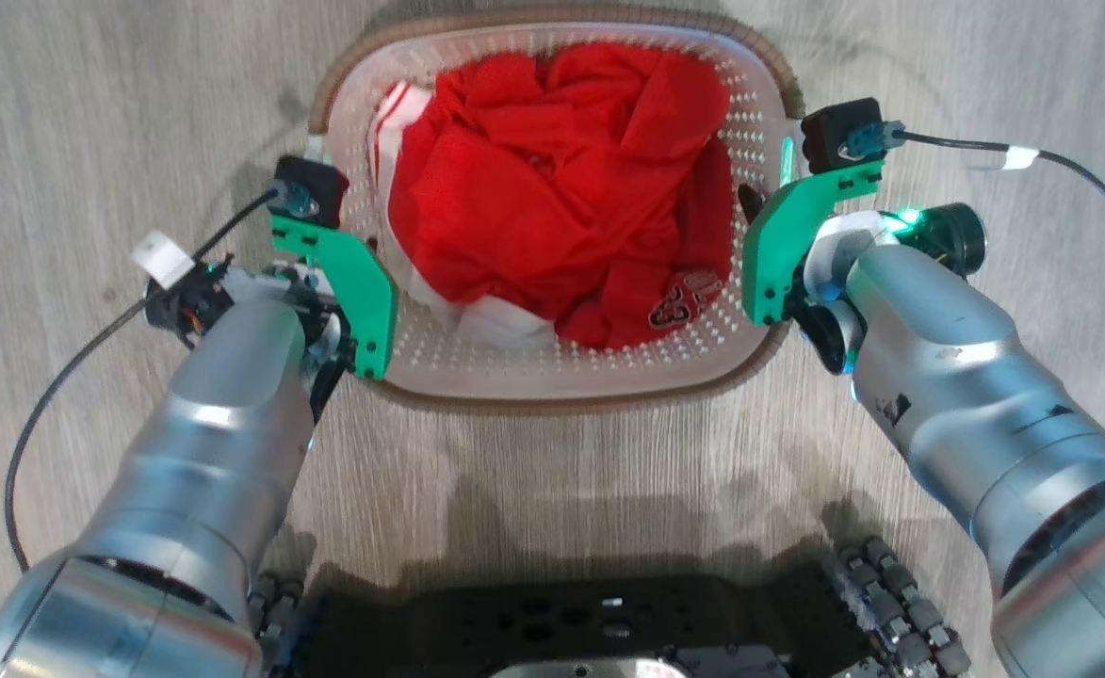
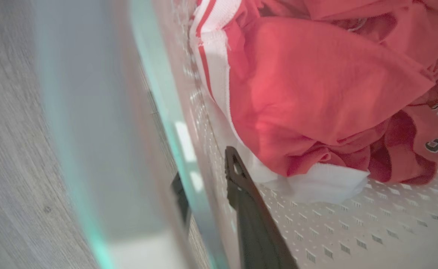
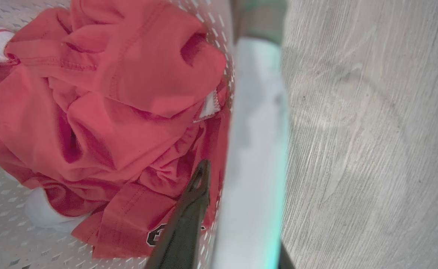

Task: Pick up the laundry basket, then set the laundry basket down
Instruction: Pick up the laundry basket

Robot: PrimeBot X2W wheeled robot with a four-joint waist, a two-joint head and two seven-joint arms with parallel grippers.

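Your left gripper (image 2: 204, 168) and right gripper (image 3: 237, 175) are each clamping narrowly on opposite side walls of the laundry basket (image 1: 609, 365), one finger inside, one outside, holding it straight ahead of you.

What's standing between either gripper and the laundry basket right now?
Nothing visible. The left gripper and right gripper each straddle a side of the laundry basket, one finger inside, one outside. The red clothing lies close beside both inner fingers.
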